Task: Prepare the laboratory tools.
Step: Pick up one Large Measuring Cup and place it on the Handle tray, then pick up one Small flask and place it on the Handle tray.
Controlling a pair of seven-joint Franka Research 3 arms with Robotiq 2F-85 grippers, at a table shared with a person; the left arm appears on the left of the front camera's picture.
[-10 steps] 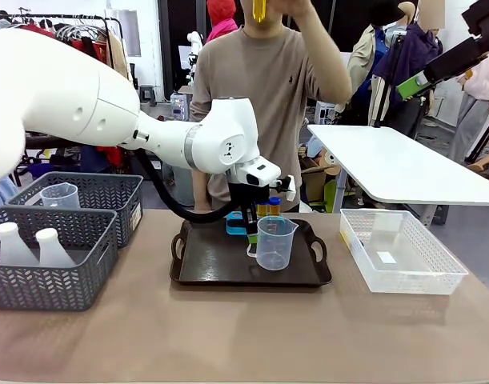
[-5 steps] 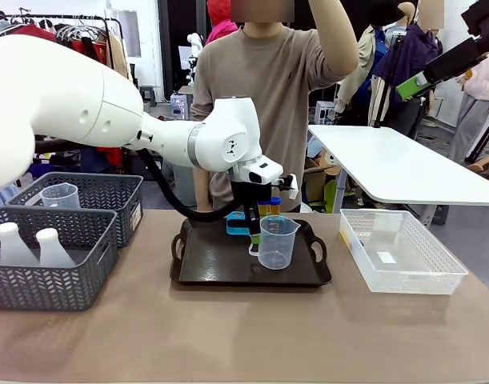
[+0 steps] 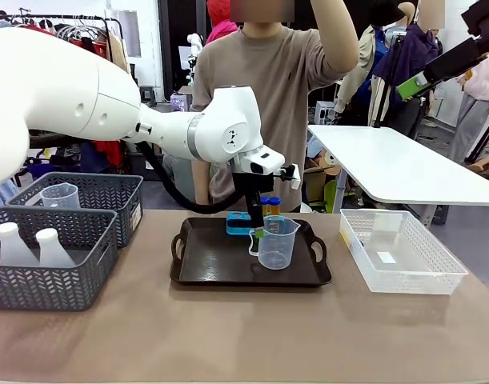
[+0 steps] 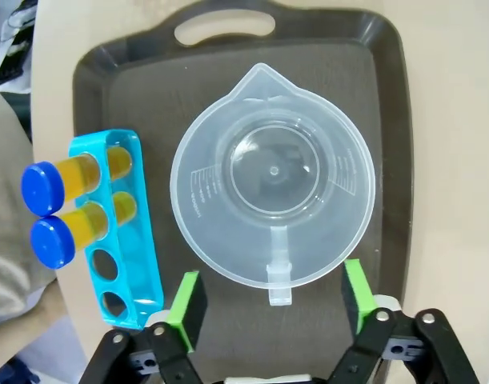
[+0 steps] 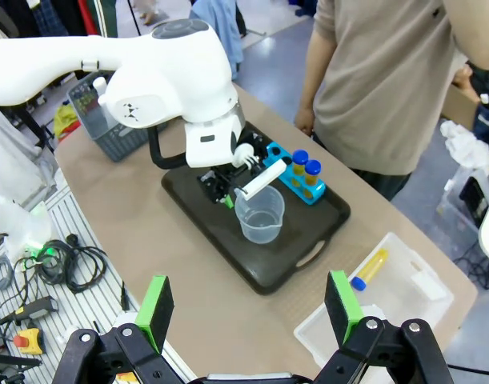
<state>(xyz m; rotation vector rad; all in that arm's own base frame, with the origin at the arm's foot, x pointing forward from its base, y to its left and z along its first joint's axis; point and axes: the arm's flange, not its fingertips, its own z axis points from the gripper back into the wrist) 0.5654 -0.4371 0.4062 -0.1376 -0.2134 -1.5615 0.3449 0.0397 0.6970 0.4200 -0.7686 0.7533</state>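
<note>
Left pincer (image 4: 271, 288): jaws spread wide and holding nothing. The beaker's handle lies in the gap between the green pads (image 4: 186, 308), clear of both.
Right pincer (image 5: 246, 284): jaws wide and empty, hanging high above the table's (image 3: 228, 336) near edge.
Grey mesh baskets (image 3: 76, 284): two at the table's left edge. The near one holds two white flasks (image 3: 14, 245) standing upright. The far one holds a second clear beaker (image 3: 60, 194).
Black tray (image 3: 204, 258): mid-table, handles at its left and right ends.
Clear basket (image 3: 404, 276): at the table's right edge. One amber tube (image 5: 370, 269) with a blue cap lies flat inside.
Measuring beaker (image 4: 272, 176): upright near the tray's middle, empty, spout towards the tray's right end.
Blue rack (image 4: 126, 240): along the tray's far edge, just beside the beaker but apart from it.
Racked tubes (image 4: 68, 204): two amber tubes with blue caps, in adjacent holes at one end of the rack. The other two holes are open.
</note>
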